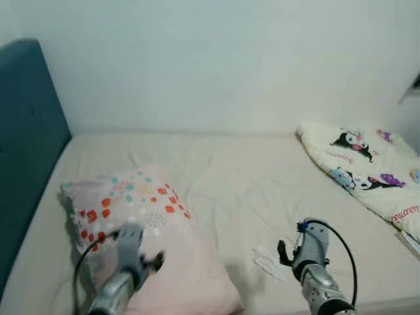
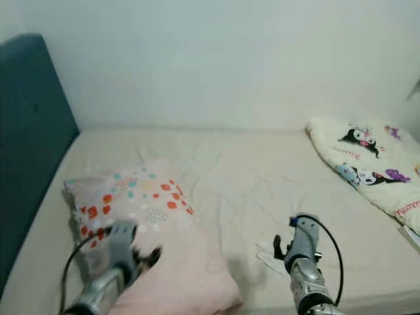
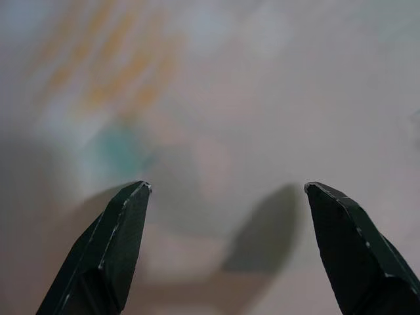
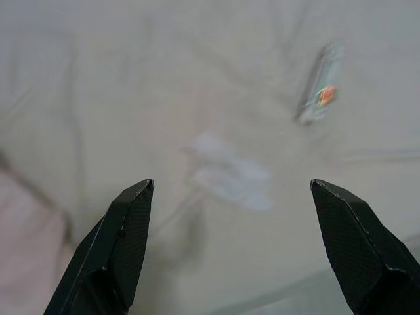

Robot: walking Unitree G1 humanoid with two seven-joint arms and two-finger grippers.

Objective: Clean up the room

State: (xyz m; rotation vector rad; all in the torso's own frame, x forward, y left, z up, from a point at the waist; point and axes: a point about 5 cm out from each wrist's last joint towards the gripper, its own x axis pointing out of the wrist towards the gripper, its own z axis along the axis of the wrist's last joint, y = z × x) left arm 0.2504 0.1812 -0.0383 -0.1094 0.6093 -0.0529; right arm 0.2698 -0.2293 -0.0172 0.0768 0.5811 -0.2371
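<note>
- I have the left gripper (image 3: 226, 190) hovering just above the pink pillow (image 1: 147, 230) with its coloured dots; its fingers (image 3: 115, 236) stand wide apart, holding nothing.
- My right gripper (image 4: 230, 187) hangs over the beige bed sheet (image 1: 243, 177), fingers (image 4: 354, 236) spread apart and empty.
- Between those fingers I see a crumpled white scrap (image 4: 230, 174) lying on the sheet, beside the pillow's right edge.
- A small wrapper with an orange mark (image 4: 320, 92) lies near it; it is too blurred to identify.
- A cartoon-print blanket (image 1: 367, 167) sits at the bed's far right; the teal headboard (image 1: 26, 131) is at left.
</note>
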